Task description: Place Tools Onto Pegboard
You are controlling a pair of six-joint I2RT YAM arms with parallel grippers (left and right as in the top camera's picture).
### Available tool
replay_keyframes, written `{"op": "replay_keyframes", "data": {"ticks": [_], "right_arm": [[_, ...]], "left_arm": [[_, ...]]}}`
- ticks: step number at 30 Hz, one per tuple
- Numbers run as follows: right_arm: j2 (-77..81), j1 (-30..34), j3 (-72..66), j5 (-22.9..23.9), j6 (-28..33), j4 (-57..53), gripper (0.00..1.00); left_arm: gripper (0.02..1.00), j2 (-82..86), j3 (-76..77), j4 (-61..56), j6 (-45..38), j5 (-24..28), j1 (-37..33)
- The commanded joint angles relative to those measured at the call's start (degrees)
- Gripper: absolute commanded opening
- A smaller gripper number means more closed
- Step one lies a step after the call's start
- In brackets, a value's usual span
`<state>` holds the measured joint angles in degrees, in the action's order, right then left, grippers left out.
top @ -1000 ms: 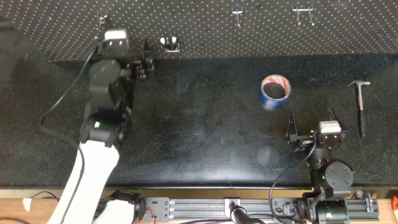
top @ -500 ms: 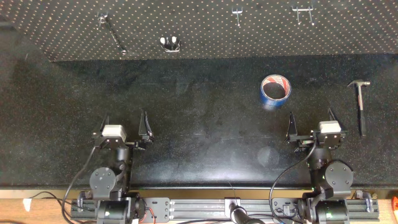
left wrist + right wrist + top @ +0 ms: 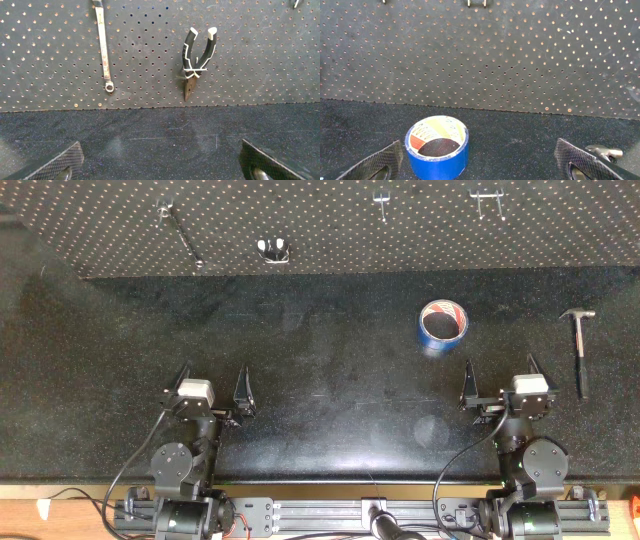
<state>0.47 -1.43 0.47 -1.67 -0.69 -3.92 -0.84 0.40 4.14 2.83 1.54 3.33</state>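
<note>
A silver wrench (image 3: 182,235) (image 3: 104,45) and black-handled pliers (image 3: 272,250) (image 3: 196,56) hang on the pegboard (image 3: 320,220). A blue tape roll (image 3: 442,325) (image 3: 438,146) stands on the black mat right of centre. A hammer (image 3: 578,345) lies at the far right; its head (image 3: 605,151) shows in the right wrist view. My left gripper (image 3: 215,390) sits open near the front left, with nothing between its fingers. My right gripper (image 3: 500,382) is open at the front right, facing the tape roll.
Bare metal hooks (image 3: 380,200) (image 3: 487,200) stick out of the pegboard's upper right. The black mat (image 3: 330,370) spreads wide between the arms and the board. Cables and a rail run along the front edge.
One second ago my left arm reached up to the pegboard by the pliers; it has drawn back to the front left, and the wrench now shows hanging on the board. The right arm stayed put.
</note>
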Motion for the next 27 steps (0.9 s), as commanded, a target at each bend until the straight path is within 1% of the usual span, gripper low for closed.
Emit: {"op": "replay_keyframes", "data": {"ticks": [1, 25, 26, 27], "right_arm": [[-0.39, 0.13, -0.24, -0.33, 0.79, -0.15, 0.991], [-0.35, 0.13, -0.24, -0.31, -0.09, -0.13, 0.991], [-0.35, 0.11, -0.24, -0.66, -0.37, -0.11, 0.991], [-0.35, 0.11, -0.24, -1.46, -2.1, 0.09, 0.991]], "left_arm": [[0.996, 0.63, -0.09, 0.46, -0.13, 0.26, 0.28], [0.996, 0.63, -0.09, 0.46, -0.13, 0.28, 0.28], [0.996, 0.63, -0.09, 0.46, -0.13, 0.28, 0.28], [0.996, 0.63, -0.09, 0.44, -0.13, 0.28, 0.28]]}}
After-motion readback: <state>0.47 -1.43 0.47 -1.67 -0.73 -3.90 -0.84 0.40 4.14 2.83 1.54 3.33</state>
